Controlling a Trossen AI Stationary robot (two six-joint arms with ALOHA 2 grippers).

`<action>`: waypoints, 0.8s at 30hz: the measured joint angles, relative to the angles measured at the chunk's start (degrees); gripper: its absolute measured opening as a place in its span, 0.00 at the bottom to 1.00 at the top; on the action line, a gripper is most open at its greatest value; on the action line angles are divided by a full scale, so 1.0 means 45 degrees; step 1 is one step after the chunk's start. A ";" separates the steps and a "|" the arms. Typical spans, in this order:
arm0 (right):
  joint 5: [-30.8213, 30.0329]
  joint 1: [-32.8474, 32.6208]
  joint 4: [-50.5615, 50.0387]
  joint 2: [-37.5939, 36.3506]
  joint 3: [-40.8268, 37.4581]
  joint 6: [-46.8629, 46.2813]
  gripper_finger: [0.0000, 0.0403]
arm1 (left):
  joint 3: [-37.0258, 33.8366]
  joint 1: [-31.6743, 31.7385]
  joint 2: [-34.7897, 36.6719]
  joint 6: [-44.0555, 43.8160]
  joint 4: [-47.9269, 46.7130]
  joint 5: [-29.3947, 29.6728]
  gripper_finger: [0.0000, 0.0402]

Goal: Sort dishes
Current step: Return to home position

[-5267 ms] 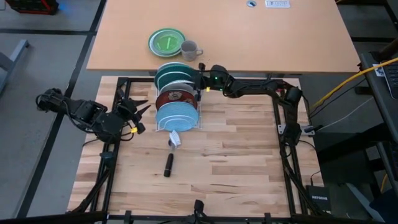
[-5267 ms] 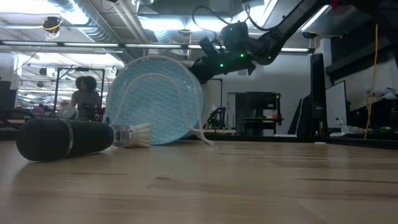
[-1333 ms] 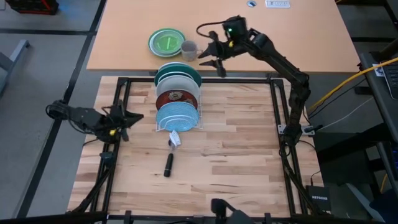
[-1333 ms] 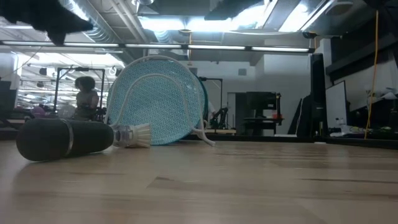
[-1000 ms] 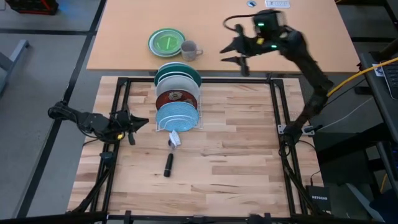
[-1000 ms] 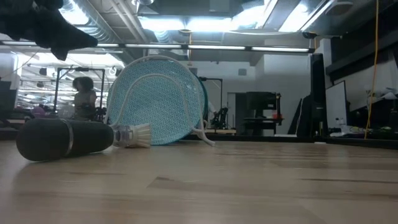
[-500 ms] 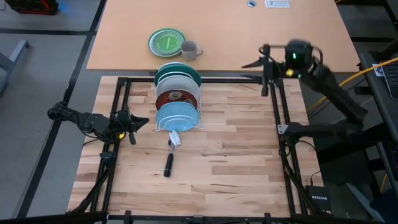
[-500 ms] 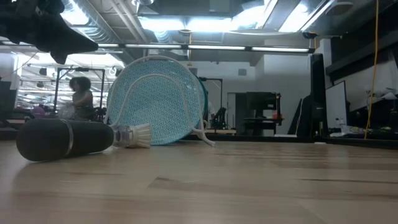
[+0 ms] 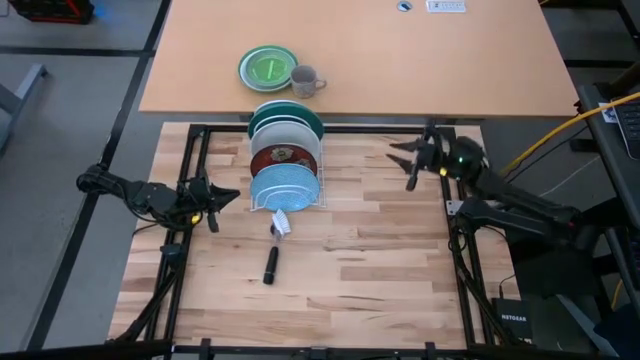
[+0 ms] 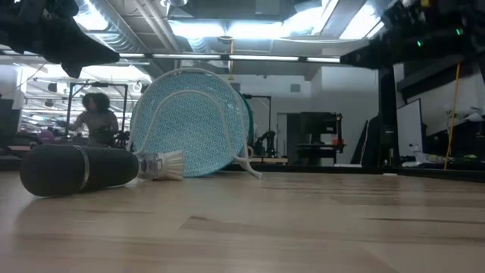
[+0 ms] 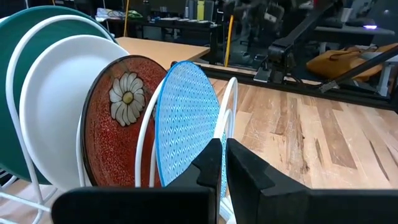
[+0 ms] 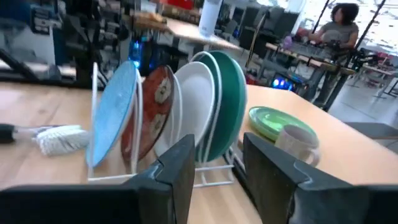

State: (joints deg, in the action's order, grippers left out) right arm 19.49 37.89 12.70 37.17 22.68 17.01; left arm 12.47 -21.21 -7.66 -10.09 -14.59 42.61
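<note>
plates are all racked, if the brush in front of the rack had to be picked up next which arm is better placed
Probably the left. The left gripper sits just beside the rack, clearly nearer the brush than the right gripper, which hangs open across the table.

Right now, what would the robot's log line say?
white dish rack: holds teal plate, white plate, red plate, blue plate | left gripper: shut, beside rack | right gripper: open, farther off

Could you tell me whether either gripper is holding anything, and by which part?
Nothing is held; the left gripper and the right gripper are both empty.
</note>
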 joint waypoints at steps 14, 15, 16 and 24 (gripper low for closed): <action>-0.0203 -0.0005 0.4892 -0.0729 -0.4403 -0.1496 0.35 | 0.0005 0.0000 0.0000 0.0003 -0.0074 -0.0001 0.03; -0.0191 -0.0005 0.4888 -0.0729 -0.4528 -0.1496 0.35 | 0.0005 0.0000 0.0000 0.0005 -0.0074 -0.0001 0.03; -0.0191 -0.0005 0.4888 -0.0729 -0.4646 -0.1496 0.35 | 0.0005 0.0000 0.0002 0.0002 -0.0074 -0.0001 0.03; 0.1324 0.0000 0.5380 -0.1117 -0.4886 -0.1708 0.35 | 0.0005 0.0000 0.0000 0.0005 -0.0069 -0.0001 0.03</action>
State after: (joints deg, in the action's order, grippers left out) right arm 25.45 37.89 36.91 32.14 0.69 9.33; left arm 12.49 -21.21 -7.66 -10.07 -14.90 42.61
